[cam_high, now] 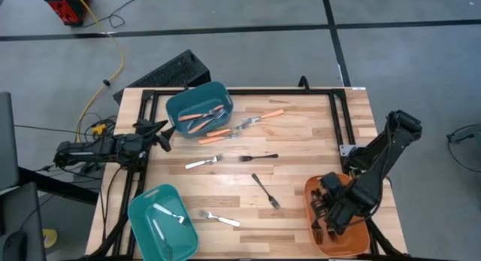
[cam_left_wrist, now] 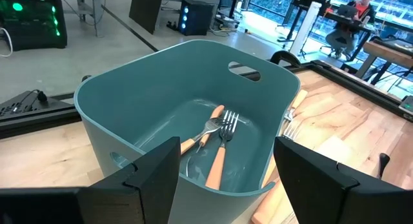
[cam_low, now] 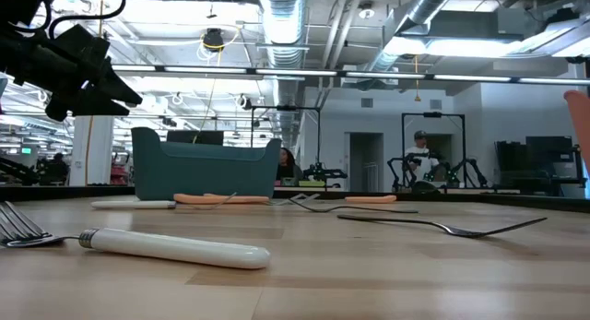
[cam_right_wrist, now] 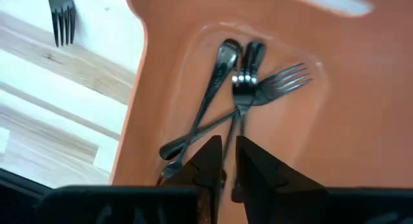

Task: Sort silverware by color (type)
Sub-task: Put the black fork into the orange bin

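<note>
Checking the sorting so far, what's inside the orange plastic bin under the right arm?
The orange plastic bin holds several crossed black forks. The right gripper, nearly shut above them, covers their lower ends, so an exact count isn't possible.

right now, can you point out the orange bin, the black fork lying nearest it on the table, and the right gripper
orange bin [cam_high: 310, 192], high view, on its bare rim at the corner toward the table's middle
black fork [cam_high: 265, 190], high view, on the middle of its handle
right gripper [cam_right_wrist: 227, 161], right wrist view, midway between its fingertips, inside the bin

My right gripper [cam_right_wrist: 224, 161] hanging over forks [cam_right_wrist: 235, 98] lying in bin [cam_high: 359, 242] at table's [cam_high: 301, 152] right corner.
</note>
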Robot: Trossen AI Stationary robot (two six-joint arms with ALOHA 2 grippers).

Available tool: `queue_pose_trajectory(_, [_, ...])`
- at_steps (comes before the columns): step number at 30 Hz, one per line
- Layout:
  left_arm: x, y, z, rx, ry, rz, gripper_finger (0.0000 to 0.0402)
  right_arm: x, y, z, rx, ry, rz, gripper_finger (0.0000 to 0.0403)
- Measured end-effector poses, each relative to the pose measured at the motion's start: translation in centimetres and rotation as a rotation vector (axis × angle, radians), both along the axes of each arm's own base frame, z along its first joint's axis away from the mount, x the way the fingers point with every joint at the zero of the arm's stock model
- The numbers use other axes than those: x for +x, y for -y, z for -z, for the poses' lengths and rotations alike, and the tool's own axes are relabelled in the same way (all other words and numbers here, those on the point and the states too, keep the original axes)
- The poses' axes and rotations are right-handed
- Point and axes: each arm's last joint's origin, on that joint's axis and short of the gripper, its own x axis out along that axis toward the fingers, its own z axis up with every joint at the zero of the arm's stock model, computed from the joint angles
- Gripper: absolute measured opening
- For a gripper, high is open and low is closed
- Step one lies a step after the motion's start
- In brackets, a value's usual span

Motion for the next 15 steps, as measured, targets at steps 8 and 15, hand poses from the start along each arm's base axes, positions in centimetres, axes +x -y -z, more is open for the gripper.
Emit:
queue_pose_trajectory(8, [0.0,0.0,0.0,-0.015,0.014,0.002,0.0235,0.5,0.0,-2.2,-0.065,0.124,-0.073,0.0072])
queue_pose_trajectory(15, [0.0,0.0,0.0,-0.034,0.029,0.008,0.0235,2.3,1.1,-3.3,-0.148,0.233,-0.126,0.0072])
